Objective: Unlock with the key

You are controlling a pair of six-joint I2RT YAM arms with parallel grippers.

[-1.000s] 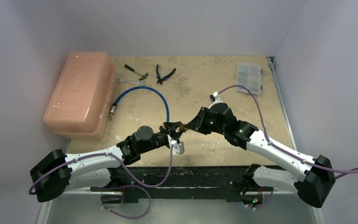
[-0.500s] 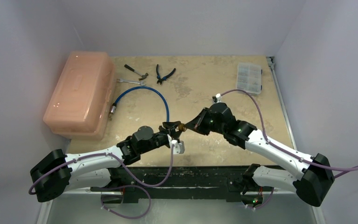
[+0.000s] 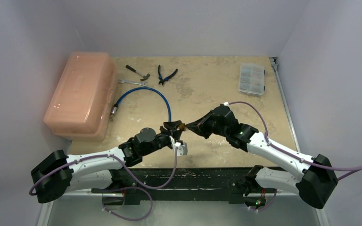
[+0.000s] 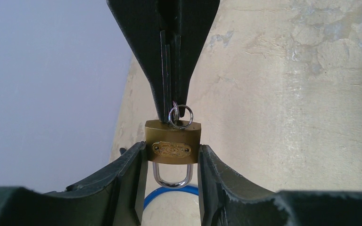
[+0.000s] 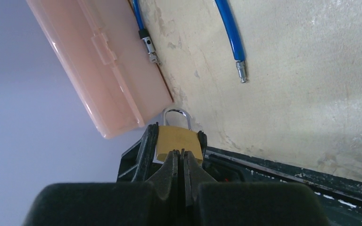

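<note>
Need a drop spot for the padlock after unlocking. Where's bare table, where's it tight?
Biggest bare patch: far middle, between pliers and parts case. Smaller one between hose, pink box and left arm. Tight: far side around hammer and wrench; centre, where left gripper clamps the padlock and right gripper pinches the key.

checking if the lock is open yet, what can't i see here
Blade of the key: left wrist view, hidden between the shut right tool tips and the padlock; only its ring shows.
The keyhole: right wrist view, behind that tool's own fingers.
Lock and key together: top view, too small, between left tool and right tool.
</note>
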